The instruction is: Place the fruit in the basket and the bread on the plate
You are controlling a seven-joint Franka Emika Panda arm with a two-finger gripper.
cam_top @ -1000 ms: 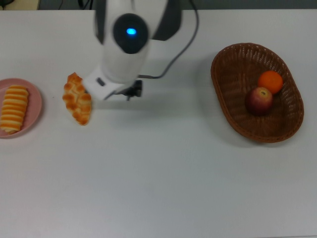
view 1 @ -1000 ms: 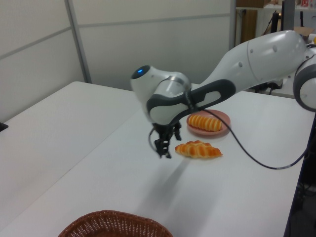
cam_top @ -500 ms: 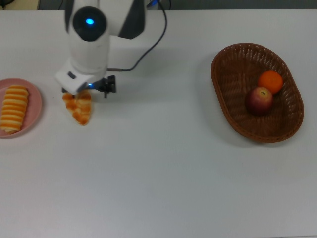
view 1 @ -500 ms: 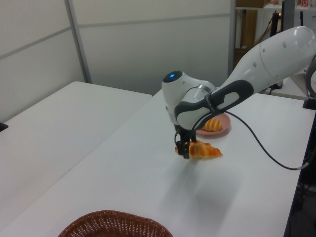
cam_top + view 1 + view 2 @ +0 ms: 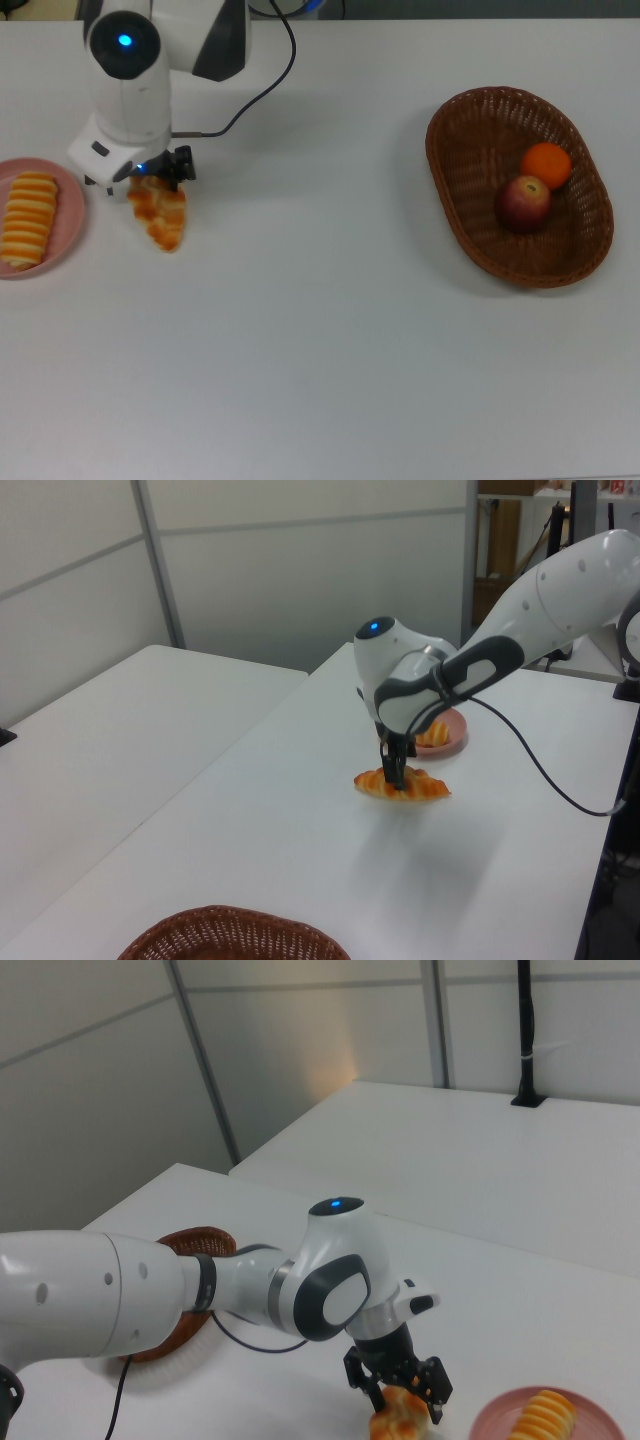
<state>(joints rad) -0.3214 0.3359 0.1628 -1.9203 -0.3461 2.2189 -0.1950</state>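
Observation:
The braided bread (image 5: 162,218) lies on the white table just right of the pink plate (image 5: 71,215) in the top view. The ridged roll (image 5: 27,220) rests on that plate. My gripper (image 5: 148,183) is down over the far end of the braided bread, open, with one finger on each side of it. The left view shows the gripper (image 5: 396,778) low on the braided bread (image 5: 418,788), and the right view shows the gripper (image 5: 400,1405) straddling the braided bread (image 5: 398,1426). The apple (image 5: 524,203) and the tangerine (image 5: 546,165) sit inside the wicker basket (image 5: 470,170).
The arm's body and its black cable (image 5: 262,85) stretch over the table's back left in the top view. Wide bare tabletop lies between the bread and the basket. The basket's rim (image 5: 230,922) shows at the left view's bottom edge.
The arm has swung to the top view's left, from beside the braided bread to directly over its far end, and has come down onto it. The bread, plate and basket have not moved.

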